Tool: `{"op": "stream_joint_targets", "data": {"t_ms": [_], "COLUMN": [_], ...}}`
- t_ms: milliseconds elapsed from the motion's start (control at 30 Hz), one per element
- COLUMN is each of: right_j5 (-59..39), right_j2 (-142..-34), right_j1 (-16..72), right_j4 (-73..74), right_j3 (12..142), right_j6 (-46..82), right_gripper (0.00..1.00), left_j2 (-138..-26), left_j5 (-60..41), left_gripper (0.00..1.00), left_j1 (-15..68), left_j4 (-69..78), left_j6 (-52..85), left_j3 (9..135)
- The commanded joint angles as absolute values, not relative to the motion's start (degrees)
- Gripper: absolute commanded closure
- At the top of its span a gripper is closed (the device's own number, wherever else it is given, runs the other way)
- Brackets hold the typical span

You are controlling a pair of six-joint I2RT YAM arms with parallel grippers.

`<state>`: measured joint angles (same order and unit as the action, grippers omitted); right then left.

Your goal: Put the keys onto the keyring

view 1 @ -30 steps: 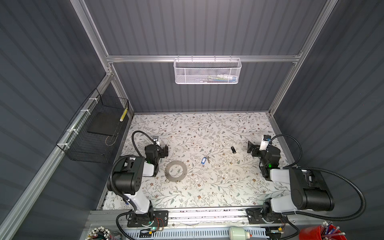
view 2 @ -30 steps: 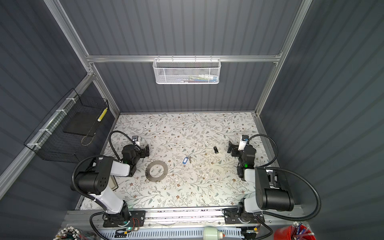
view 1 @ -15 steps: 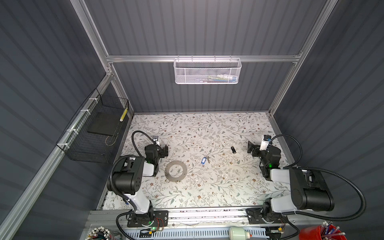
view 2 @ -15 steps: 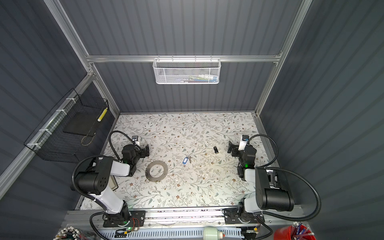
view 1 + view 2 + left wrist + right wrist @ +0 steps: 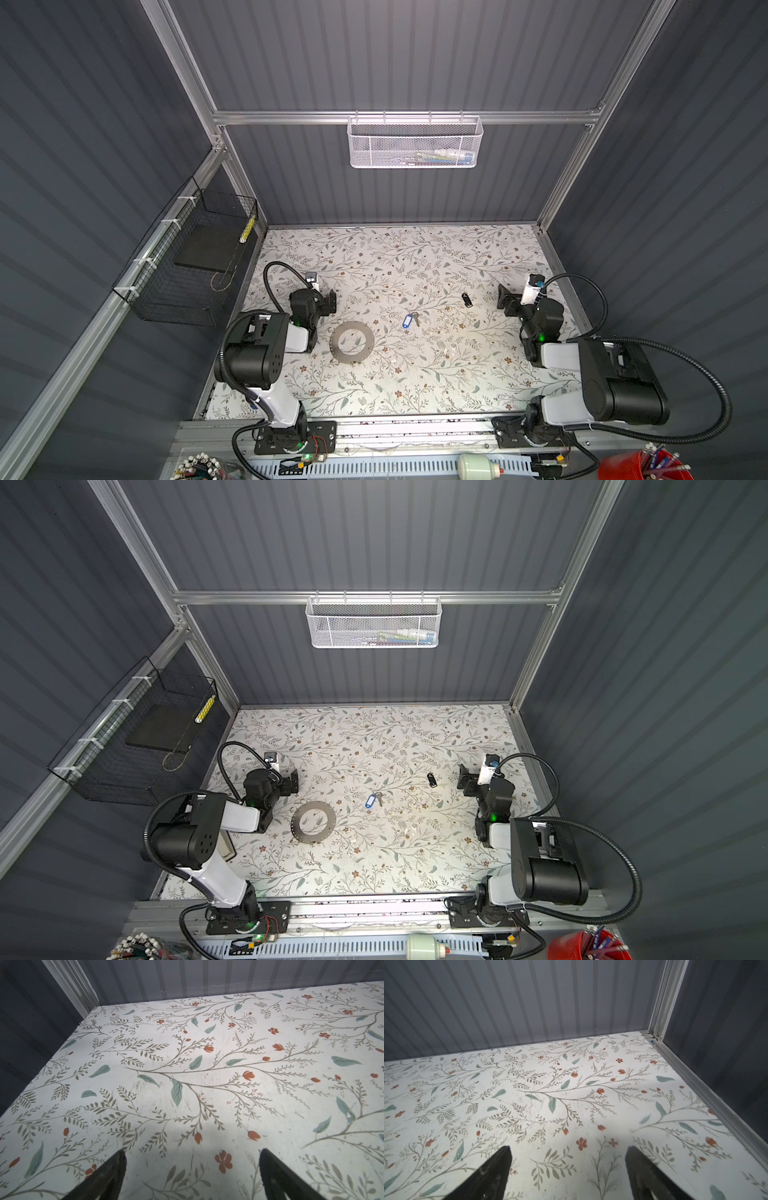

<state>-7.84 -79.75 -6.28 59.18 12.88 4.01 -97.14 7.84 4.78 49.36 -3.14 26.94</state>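
Observation:
A blue oblong tag point(image 5: 407, 321) point(image 5: 370, 801) lies mid-table in both top views. Tiny grey metal keys point(image 5: 415, 318) point(image 5: 379, 798) lie against its far right end; the keyring is too small to tell apart from them. A black oblong tag point(image 5: 466, 299) point(image 5: 431, 779) lies further right. My left gripper point(image 5: 330, 302) point(image 5: 192, 1167) rests low at the left, open, well away from the tags. At the right my right gripper point(image 5: 505, 299) point(image 5: 569, 1165) is open, a short way from the black tag. Both wrist views show only bare floral table between the fingertips.
A flat grey metal disc with a wide hole point(image 5: 351, 343) lies near the left arm. A black wire basket point(image 5: 187, 266) hangs on the left wall and a white mesh basket point(image 5: 413, 143) on the back wall. Aluminium frame rails point(image 5: 708, 1093) border the table.

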Motion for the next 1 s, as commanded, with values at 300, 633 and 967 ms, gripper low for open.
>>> {"op": "stream_joint_targets", "data": {"t_ms": [300,633,967], "right_j5": [-7.2,-0.4,2.4], "right_j2": [-64.8,-73.5,-90.8], "right_j1": [-1.5,23.3,41.1], "right_j4": [12.2,-6.2,-10.6], "right_j3": [34.9,48.8,60.4], "right_j6": [11.9,5.2,2.5], "right_gripper": [0.27,0.29,0.29], "left_j2": [-81.0,-76.4,-72.8], "left_j5": [-1.6,-0.4,-3.6], "left_gripper": [0.01,0.05,0.03], "left_j1": [4.5,12.4,13.3], "left_j4": [-6.3,-31.9,-39.3], "left_j6": [3.7,10.6,25.6], "left_j3": [51.7,56.5,50.6]}}
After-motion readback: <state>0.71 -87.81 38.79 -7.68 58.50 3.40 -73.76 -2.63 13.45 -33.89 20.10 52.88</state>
